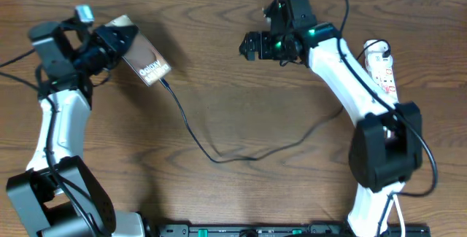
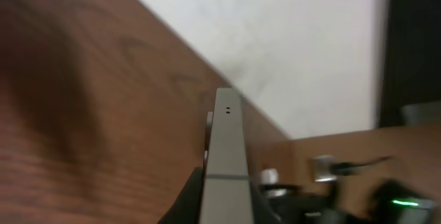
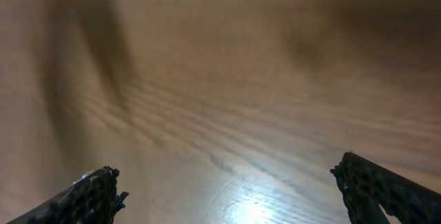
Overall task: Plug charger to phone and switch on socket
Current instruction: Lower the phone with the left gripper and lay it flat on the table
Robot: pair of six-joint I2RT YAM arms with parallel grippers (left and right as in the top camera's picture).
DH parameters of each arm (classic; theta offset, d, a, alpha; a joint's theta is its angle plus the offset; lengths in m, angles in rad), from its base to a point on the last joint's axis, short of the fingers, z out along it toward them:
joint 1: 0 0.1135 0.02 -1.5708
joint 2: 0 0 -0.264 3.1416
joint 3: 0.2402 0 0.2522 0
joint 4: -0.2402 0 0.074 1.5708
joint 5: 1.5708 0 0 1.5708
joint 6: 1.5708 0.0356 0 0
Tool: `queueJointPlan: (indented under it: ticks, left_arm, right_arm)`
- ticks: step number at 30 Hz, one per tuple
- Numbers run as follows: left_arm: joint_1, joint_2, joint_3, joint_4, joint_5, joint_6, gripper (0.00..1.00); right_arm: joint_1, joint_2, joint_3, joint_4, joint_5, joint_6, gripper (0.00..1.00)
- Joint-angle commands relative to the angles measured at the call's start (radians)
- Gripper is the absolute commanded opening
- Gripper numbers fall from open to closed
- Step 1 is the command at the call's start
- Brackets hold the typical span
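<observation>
The phone is tilted at the far left of the table, its back showing white lettering. My left gripper is shut on its upper end. In the left wrist view the phone's grey edge stands between the two dark fingers. The charger, a thin black cable, meets the phone's lower end and runs across the table toward the right arm. My right gripper is open and empty above bare wood at the far middle; its fingers are spread wide. The socket, a white strip, lies at the far right.
The right arm's white links lie across the table beside the socket. A black rail runs along the front edge. A white wall stands behind the table's far edge.
</observation>
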State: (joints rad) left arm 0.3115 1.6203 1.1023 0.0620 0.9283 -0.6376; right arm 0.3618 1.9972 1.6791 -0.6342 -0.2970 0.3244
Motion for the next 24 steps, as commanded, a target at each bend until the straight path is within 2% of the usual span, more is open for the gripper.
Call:
queueJointPlan:
  ticks: [1, 5, 11, 24]
  left_arm:
    - [-0.059, 0.022, 0.014, -0.068, -0.089, 0.173, 0.07]
    - [-0.119, 0.082, 0.014, -0.138, -0.158, 0.227, 0.07]
    - [-0.172, 0.227, 0.014, -0.130, -0.163, 0.226, 0.07]
    - [-0.182, 0.386, 0.014, -0.129, -0.163, 0.226, 0.07]
  right_arm:
    - [0.018, -0.009, 0.010, -0.005, 0.116, -0.026, 0.99]
    - [0.019, -0.009, 0.010, -0.013, 0.126, -0.026, 0.99]
    - [0.020, -0.009, 0.010, -0.014, 0.130, -0.026, 0.99]
    - [0.020, -0.009, 0.010, -0.020, 0.130, -0.026, 0.99]
